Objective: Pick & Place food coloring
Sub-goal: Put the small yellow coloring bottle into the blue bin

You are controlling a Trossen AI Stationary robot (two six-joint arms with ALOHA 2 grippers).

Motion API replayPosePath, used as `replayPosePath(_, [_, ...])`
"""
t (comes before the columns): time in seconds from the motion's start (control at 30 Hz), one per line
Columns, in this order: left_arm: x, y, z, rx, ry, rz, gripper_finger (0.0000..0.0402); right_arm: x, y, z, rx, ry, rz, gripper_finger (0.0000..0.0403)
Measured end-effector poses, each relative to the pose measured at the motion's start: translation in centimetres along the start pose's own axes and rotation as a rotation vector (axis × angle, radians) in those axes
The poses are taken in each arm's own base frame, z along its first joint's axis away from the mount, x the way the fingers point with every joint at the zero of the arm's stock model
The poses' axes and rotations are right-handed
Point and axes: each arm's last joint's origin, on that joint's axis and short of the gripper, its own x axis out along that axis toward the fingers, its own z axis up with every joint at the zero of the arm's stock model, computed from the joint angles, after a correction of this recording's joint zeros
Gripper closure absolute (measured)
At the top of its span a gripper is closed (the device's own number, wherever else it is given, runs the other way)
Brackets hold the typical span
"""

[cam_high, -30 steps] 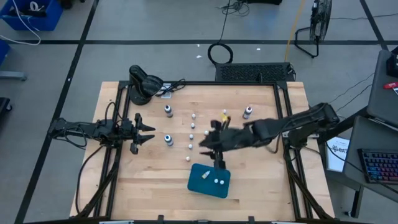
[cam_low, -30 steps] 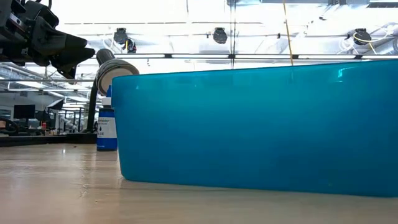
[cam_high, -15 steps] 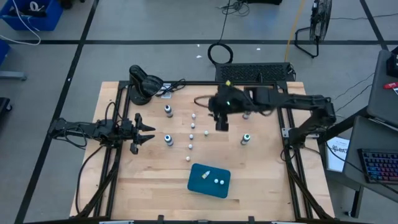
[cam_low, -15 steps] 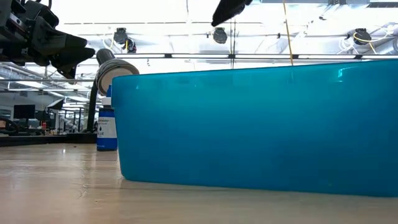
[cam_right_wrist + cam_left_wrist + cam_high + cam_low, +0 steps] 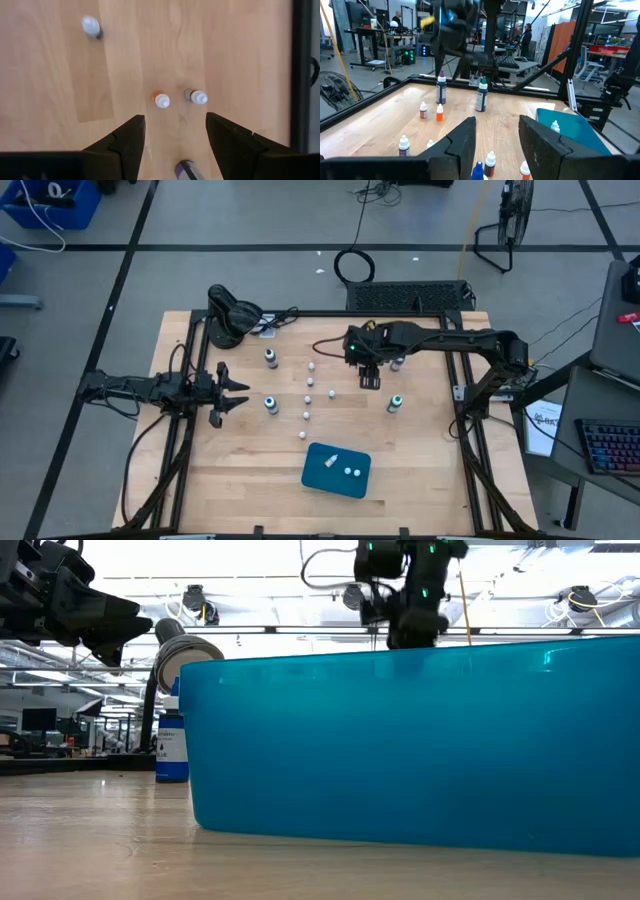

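The food coloring bottles stand upright on the wooden table: several tiny whitish droppers (image 5: 307, 399) in a loose column, and larger ones with blue (image 5: 270, 403), green (image 5: 396, 403) and purple (image 5: 398, 362) bodies. Three tiny ones lie in the teal tray (image 5: 318, 476) near the front. My right gripper (image 5: 369, 379) hangs open above the table's far middle. In its wrist view an orange dropper (image 5: 161, 100) and a standing whitish dropper (image 5: 196, 96) show ahead of its fingers (image 5: 127, 137). My left gripper (image 5: 240, 393) waits open at the left.
A black lamp-like stand (image 5: 226, 314) sits at the far left corner. Black frame rails (image 5: 452, 350) border the table. In the low view the tray's wall (image 5: 420, 740) fills most of the picture, with a blue bottle (image 5: 171, 745) to its left.
My right gripper has swung from over the tray's far edge toward the table's far edge, and it has tipped to point steeply down. No bottle has moved. The left arm has kept still.
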Motion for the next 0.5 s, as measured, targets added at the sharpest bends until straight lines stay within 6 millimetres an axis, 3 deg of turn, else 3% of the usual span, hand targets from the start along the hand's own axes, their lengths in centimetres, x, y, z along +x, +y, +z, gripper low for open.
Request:
replayPosePath(0.13, [0.0,0.0,0.0,0.000,0.000,0.000,0.0249,2.2,0.0,-1.0,0.017,-0.008,0.033,0.0206])
replayPosePath(0.5, [0.0,0.0,0.0,0.000,0.000,0.000,0.0249,5.9,-0.5,-2.7,0.018,-0.065,0.076,0.0206])
